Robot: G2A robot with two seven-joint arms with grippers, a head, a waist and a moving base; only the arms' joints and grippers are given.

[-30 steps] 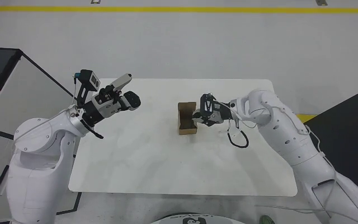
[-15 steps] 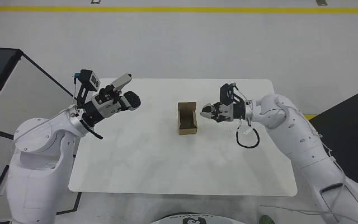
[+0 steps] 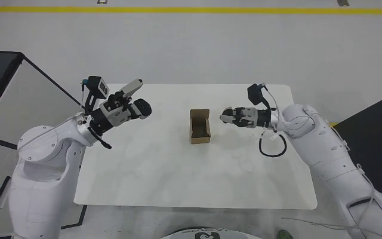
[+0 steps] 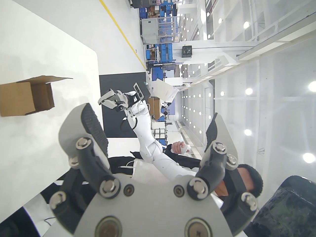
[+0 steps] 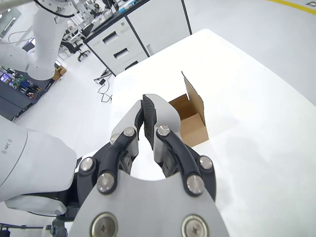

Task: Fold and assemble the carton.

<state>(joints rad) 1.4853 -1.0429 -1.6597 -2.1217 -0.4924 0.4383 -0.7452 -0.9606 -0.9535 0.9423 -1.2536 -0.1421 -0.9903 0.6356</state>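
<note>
A small brown carton (image 3: 200, 125) stands near the middle of the white table (image 3: 179, 179), its top open and one flap raised on the far side. The right wrist view shows the same carton (image 5: 191, 114) with that flap upright. My right gripper (image 3: 225, 116) hovers just right of the carton, apart from it, fingers (image 5: 148, 114) pressed together with nothing between them. My left gripper (image 3: 136, 95) is held up over the table's left end, well away from the carton (image 4: 26, 94), and its fingers (image 4: 92, 124) are spread wide and empty.
A black cable (image 3: 271, 146) loops from the right wrist above the table. A black frame (image 3: 24, 71) stands off the table's left side. Bare tabletop lies in front of the carton.
My right gripper has pulled back to the right, off the carton's side, and turned. The carton stays in place. The left arm has hardly moved.
</note>
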